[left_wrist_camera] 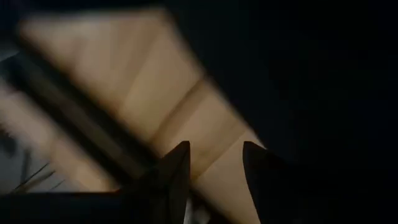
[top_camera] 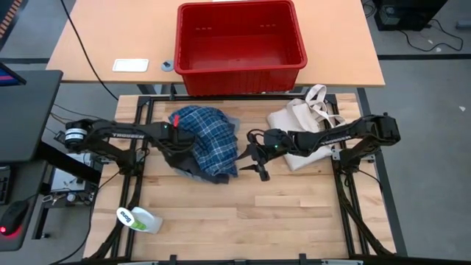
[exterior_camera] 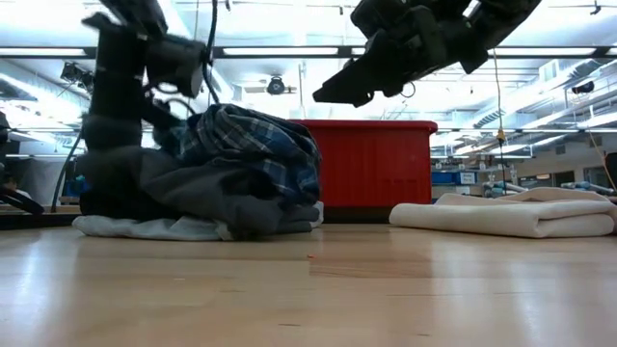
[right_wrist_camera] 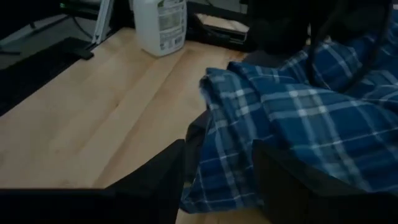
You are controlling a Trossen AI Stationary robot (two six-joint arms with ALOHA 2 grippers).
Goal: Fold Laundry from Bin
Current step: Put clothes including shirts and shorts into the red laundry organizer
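Laundry (top_camera: 206, 140): soft crumpled heap on my wooden bench (top_camera: 235, 213), blue plaid over grey cloth. Red plastic bin (top_camera: 241, 44) sits behind it. Right hand (top_camera: 254, 163) open just beside the plaid. Left hand buried; grip unclear.

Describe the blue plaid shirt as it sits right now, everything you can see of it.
The blue plaid shirt is soft woven cloth, blue with white check lines, crumpled into a mound on top of grey and white laundry on the wooden table, in front of the red bin. The left gripper is at the pile's left side; the right gripper hangs beside its right edge, jaws apart, touching nothing.
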